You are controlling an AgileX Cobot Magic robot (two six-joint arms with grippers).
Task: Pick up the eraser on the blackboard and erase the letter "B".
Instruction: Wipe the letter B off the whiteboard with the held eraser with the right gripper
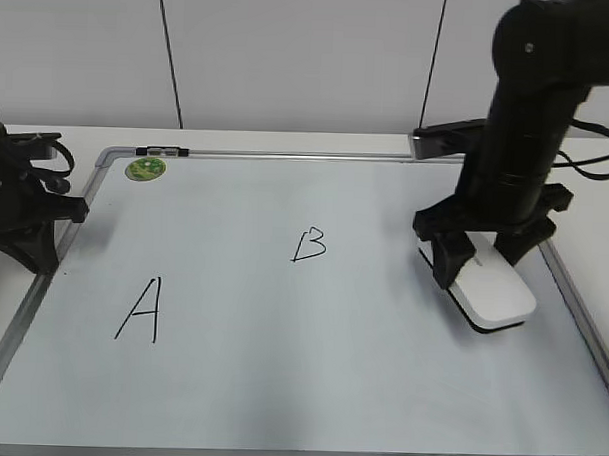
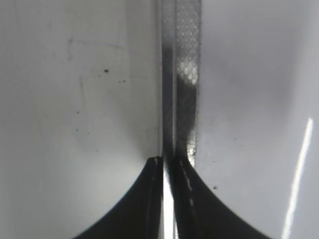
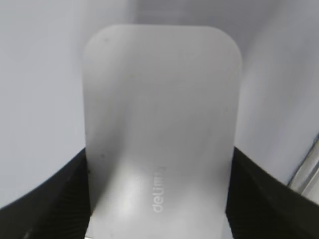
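The white eraser (image 1: 497,295) lies flat on the right side of the blackboard (image 1: 279,387), a pale glossy board in a silver frame. My right gripper (image 1: 481,259) straddles the eraser's far end, with a black finger pressed against each long side. In the right wrist view the eraser (image 3: 159,124) fills the space between the fingers (image 3: 159,199), its grey print facing up. The letter "B" (image 1: 310,245) is to the left of the eraser, intact. My left gripper (image 1: 38,254) is closed on the board's left frame (image 2: 182,74), as the left wrist view (image 2: 168,162) shows.
A larger black "A" (image 1: 140,309) is at the board's front left. A round green magnet (image 1: 146,167) sits at the far left corner. No "C" is in view. The board's right frame edge (image 1: 582,318) runs close beside the eraser.
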